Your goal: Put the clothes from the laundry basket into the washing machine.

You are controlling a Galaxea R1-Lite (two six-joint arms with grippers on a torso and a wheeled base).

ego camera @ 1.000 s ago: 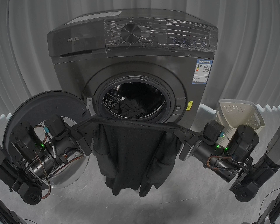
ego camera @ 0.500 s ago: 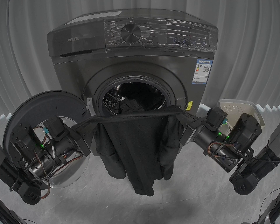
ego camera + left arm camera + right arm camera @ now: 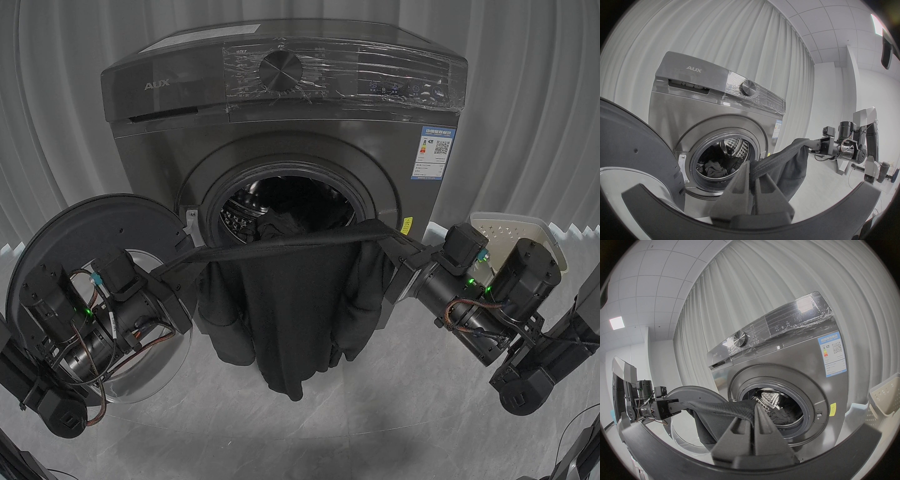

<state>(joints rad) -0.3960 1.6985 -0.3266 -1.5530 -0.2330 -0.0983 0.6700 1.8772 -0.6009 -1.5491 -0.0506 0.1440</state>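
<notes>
Black garment (image 3: 292, 312) hangs stretched across the washing machine (image 3: 187, 150) opening, with left gripper (image 3: 165, 270) and right gripper (image 3: 387, 239) each clamped on its top edge, right end higher.

What stays hidden
The laundry basket (image 3: 531, 228) at right sits mostly behind the right arm (image 3: 475, 300); the black garment (image 3: 294, 300) covers the lower door rim of the washing machine (image 3: 281, 131).

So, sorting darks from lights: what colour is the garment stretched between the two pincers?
Plain black; the garment shows best in the head view.
</notes>
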